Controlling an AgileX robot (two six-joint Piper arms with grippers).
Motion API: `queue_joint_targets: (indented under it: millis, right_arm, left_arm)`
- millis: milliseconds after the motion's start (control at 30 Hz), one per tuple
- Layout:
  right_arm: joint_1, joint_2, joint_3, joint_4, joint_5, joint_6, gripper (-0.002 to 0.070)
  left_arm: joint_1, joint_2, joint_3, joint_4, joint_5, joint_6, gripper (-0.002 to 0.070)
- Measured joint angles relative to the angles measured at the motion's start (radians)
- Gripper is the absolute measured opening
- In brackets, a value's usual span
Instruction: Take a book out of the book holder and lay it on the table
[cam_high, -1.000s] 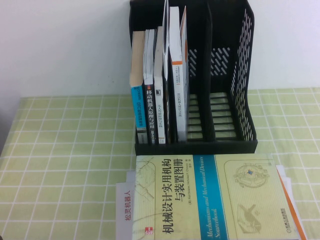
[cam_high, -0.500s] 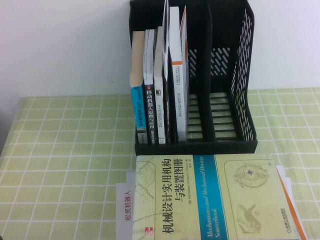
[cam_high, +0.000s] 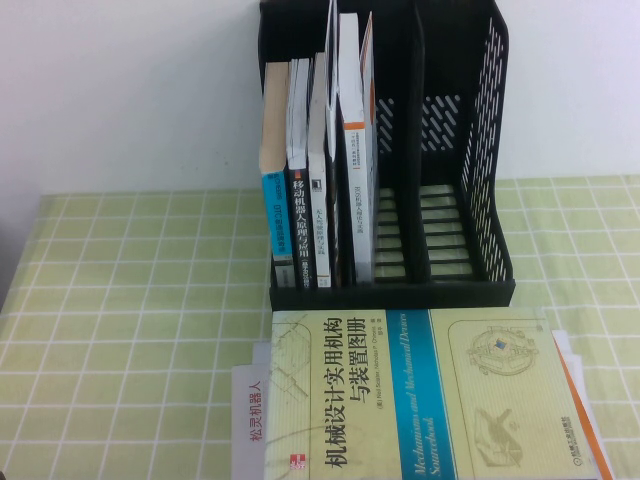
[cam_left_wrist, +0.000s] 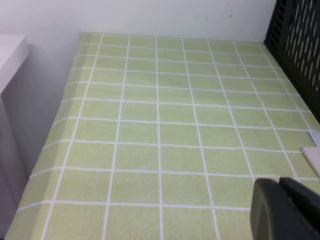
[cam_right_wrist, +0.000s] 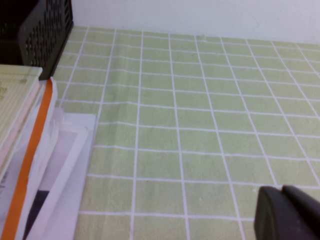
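Note:
The black book holder (cam_high: 450, 150) stands at the back of the green checked table (cam_high: 130, 300). A white book with an orange patch on its spine (cam_high: 355, 170) stands upright in it, just right of several darker-spined books (cam_high: 295, 200). Neither arm shows in the high view. My left gripper (cam_left_wrist: 279, 182) is shut and empty, low over bare cloth left of the book holder (cam_left_wrist: 300, 45). On the other side, my right gripper (cam_right_wrist: 281, 189) hovers shut over bare cloth, right of the book holder (cam_right_wrist: 40, 30), holding nothing.
A pale yellow and blue book (cam_high: 420, 390) lies flat in front of the holder, on top of a white book with an orange edge stripe (cam_right_wrist: 30, 150) and loose papers (cam_high: 250, 410). The holder's right compartment (cam_high: 455, 200) holds no books. A white wall rises behind.

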Motion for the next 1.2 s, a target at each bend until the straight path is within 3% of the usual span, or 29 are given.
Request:
queue_joint_targets:
  millis: [700,867,1200]
  right_arm:
    - [0.0,0.0,0.0,-0.006,-0.002,0.0,-0.0002]
    - [0.0,0.0,0.0,-0.017,-0.099,0.0,-0.0002]
    - [0.0,0.0,0.0,-0.04,-0.542,-0.015,-0.0002]
  left_arm:
    - [0.0,0.0,0.0,0.002,-0.022,0.0,-0.0003]
    - [0.0,0.0,0.006,0.006,-0.228,0.0,-0.0003]
    - [0.0,0.0,0.006,0.018,-0.735,0.044,-0.0003]
